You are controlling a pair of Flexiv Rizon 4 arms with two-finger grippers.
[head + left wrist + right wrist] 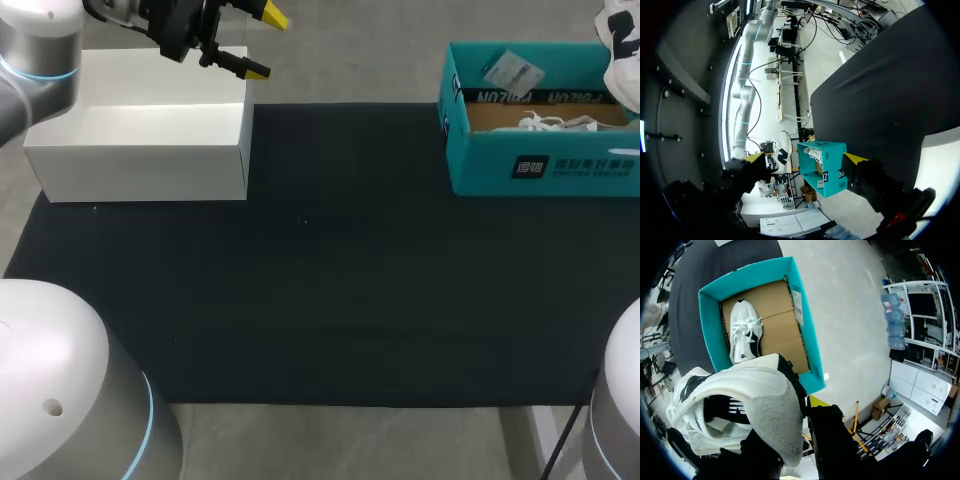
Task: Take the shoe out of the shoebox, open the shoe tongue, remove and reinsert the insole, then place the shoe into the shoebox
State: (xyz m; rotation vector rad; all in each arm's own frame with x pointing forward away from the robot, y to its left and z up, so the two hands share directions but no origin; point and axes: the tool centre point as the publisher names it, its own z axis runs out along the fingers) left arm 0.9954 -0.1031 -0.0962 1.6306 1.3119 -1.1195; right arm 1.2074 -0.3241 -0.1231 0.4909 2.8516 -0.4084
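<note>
The lifted shoe (755, 405) is shown largest in the right wrist view. It is a white trainer with black markings, pinched at its black collar by the right gripper (805, 402). One yellow tip is seen against the collar and the other is hidden by the shoe. The shoe is held above the open teal shoebox (810, 355), where a second shoe (744, 335) is laid on brown cardboard beside one long wall. In the head view only a part of the held shoe (625, 40) is caught, over the far right end of the shoebox (545, 165), and little but laces is seen of the second shoe (555, 122). The left gripper (266, 43) is spread wide with nothing in it, above the far corner of a white box (140, 170) at the far left of the black mat (350, 280). In the left wrist view the shoebox (827, 172) and the held shoe (782, 155) are seen well ahead of the parted fingers. White print is carried on the shoebox's near side, partly on a dark panel, and dark lettering runs along an inner wall. A white label (797, 305) with small print is fixed to the same inner wall
</note>
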